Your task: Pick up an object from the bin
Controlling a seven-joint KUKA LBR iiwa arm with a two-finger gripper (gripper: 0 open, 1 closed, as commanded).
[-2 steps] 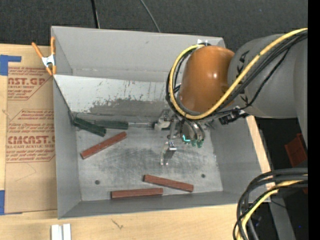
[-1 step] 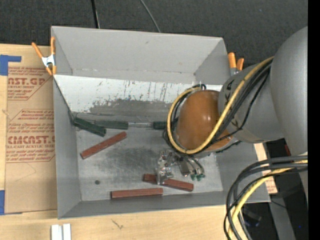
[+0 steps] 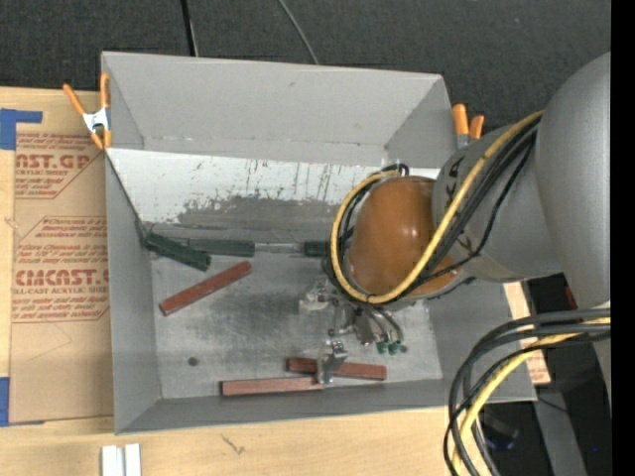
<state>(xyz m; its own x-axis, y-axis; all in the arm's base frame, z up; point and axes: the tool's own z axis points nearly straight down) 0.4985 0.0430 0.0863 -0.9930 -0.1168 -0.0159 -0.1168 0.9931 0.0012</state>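
Note:
My gripper (image 3: 333, 361) reaches down from under the arm's orange cover to the bin's front right. Its tip is at the middle of a short reddish-brown bar (image 3: 363, 371) that lies flat on the floor; whether it grips the bar is unclear. Just in front and to the left, a longer reddish-brown bar (image 3: 266, 387) lies along the front wall.
A third reddish-brown bar (image 3: 205, 288) lies slanted at the left of the bin. Dark green strips (image 3: 184, 252) lie along the foot of the back wall. The arm and its cables cover the bin's right side.

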